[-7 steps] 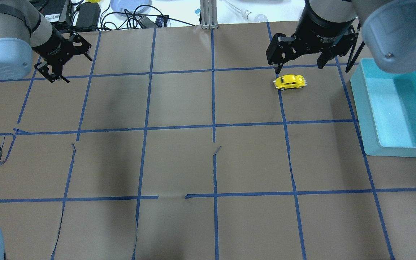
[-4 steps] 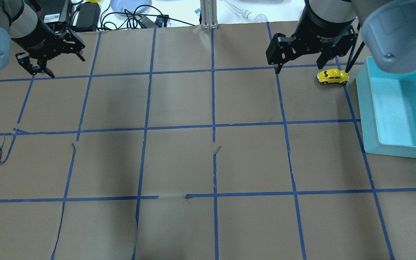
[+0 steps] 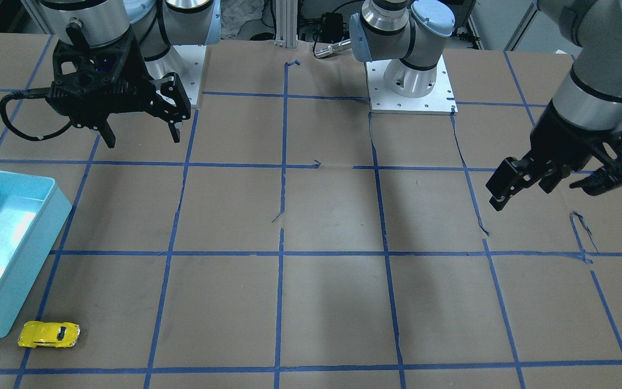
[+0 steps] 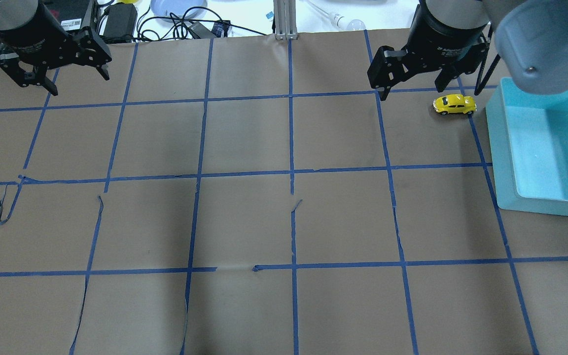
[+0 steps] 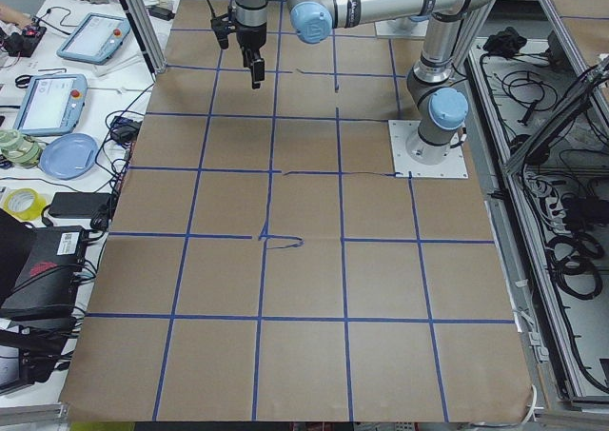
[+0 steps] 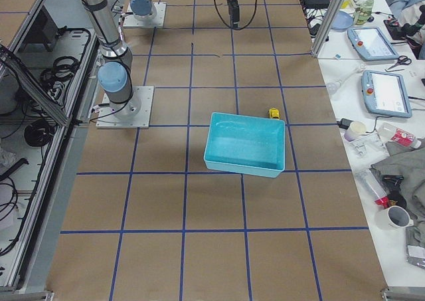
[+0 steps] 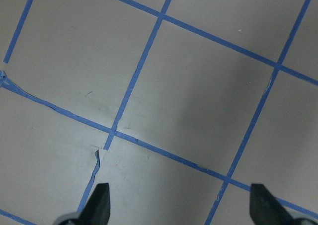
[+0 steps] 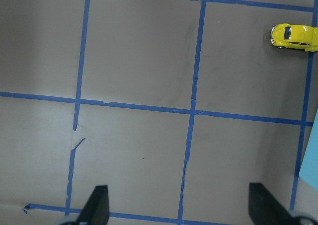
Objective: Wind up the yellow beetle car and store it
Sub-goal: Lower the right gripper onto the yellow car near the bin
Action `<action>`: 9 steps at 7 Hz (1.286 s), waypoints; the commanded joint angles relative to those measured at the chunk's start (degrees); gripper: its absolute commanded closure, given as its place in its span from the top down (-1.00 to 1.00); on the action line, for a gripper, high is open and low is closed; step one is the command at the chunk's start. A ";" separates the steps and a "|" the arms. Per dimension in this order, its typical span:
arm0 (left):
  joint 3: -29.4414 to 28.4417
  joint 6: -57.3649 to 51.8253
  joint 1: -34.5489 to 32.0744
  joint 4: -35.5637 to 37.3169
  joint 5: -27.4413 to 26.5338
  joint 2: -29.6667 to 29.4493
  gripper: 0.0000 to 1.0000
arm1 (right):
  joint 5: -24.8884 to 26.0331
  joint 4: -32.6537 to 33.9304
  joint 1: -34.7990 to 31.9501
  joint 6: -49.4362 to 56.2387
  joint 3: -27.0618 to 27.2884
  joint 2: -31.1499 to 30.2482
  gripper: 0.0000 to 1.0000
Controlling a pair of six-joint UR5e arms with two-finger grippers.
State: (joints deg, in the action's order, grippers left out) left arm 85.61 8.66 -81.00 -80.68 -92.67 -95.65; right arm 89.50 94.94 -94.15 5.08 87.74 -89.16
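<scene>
The yellow beetle car (image 4: 454,104) sits apart from the right pincer (image 4: 413,92).

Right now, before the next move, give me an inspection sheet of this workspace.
Surface: brown paper-covered table with a blue tape grid; tape lifted in places.
Job's things: tiny glossy yellow beetle car on its wheels on the paper, outside the shallow teal plastic bin, beside its corner.
Clutter: nothing seen on the table.
Grippers: left gripper open, empty; right gripper open, empty, above the table near the car.
Cables: black cable loops off the right wrist; more lie on the bench beyond.
Surroundings: blue plate on that bench.
</scene>
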 commanded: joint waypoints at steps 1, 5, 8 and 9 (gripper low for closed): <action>0.00 -0.93 -5.98 -2.44 0.38 3.87 1.00 | 0.32 0.59 2.47 15.38 -0.03 3.44 1.00; 4.20 -7.40 -9.85 -5.62 5.04 7.92 1.00 | 0.67 11.90 11.69 50.22 -0.46 15.11 1.00; 6.50 -9.53 -10.49 -5.28 2.34 8.81 1.00 | 4.02 23.51 15.48 77.00 -1.34 26.90 1.00; 6.67 -10.76 -9.79 -5.71 1.79 8.90 1.00 | 3.93 25.54 16.36 86.58 -1.87 29.72 1.00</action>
State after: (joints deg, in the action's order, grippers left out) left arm 92.04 -0.75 -91.33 -86.20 -89.71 -86.92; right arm 93.19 117.55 -79.06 80.00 86.43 -63.28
